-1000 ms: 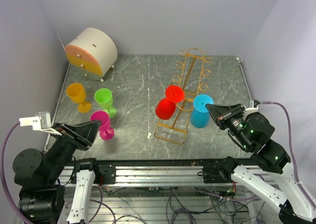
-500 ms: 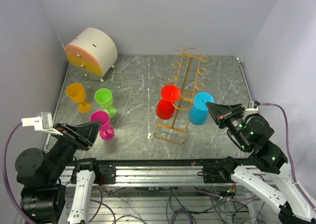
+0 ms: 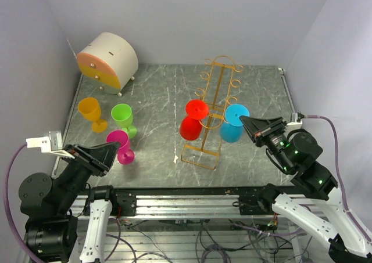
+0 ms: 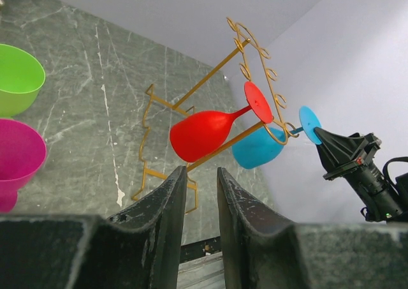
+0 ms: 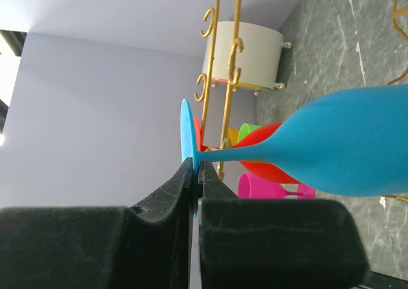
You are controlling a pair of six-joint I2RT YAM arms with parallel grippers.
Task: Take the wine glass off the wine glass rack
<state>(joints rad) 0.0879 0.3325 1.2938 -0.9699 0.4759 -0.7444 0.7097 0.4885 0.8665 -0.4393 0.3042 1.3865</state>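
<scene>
The right arm's (image 3: 297,151) jaws pinch the thin foot of the blue glass (image 3: 231,132), which hangs tilted at a side hook of the rack (image 5: 235,53); gripping there probably lets the stem slide free. The left arm's (image 3: 70,179) jaws, narrowly apart, hold nothing.

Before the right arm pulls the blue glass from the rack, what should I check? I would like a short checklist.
1. Right gripper shut on the foot of the blue wine glass: ok.
2. Stem free of the wine glass rack hooks: not ok, it seems to sit in one.
3. Red wine glass out of the way: ok, on the rack's other side.
4. Left gripper clear of the rack: ok, open.
5. Rack steadied: not ok, nothing holds it.
</scene>
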